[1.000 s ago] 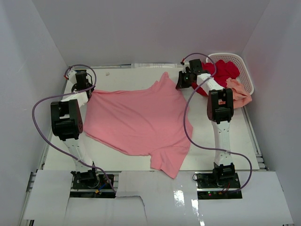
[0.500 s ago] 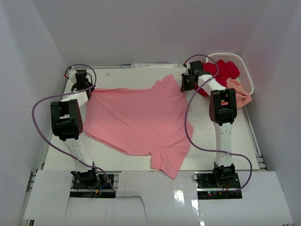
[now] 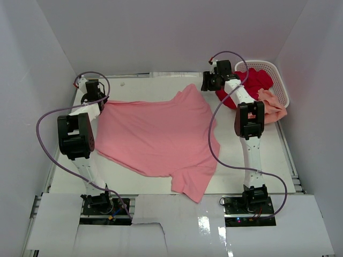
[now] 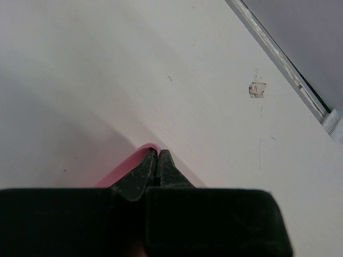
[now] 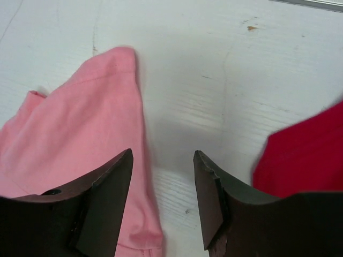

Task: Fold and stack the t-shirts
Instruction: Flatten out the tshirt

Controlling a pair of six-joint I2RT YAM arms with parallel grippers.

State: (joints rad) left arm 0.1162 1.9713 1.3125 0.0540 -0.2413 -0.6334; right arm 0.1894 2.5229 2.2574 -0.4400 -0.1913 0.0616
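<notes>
white surface (image 3: 144, 85), white walls: the pink t-shirt (image 3: 155, 131) lies spread across it. my left gripper (image 4: 157, 155) is clenched on its far-left corner; the right gripper (image 5: 163, 160) hangs open above the far sleeve. i judge we're flattening; next, pinch that sleeve.

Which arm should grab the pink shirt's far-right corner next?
Right. The right gripper is open and hangs at the edge of that corner of the pink t-shirt. The left gripper is shut on the shirt's opposite edge.
</notes>
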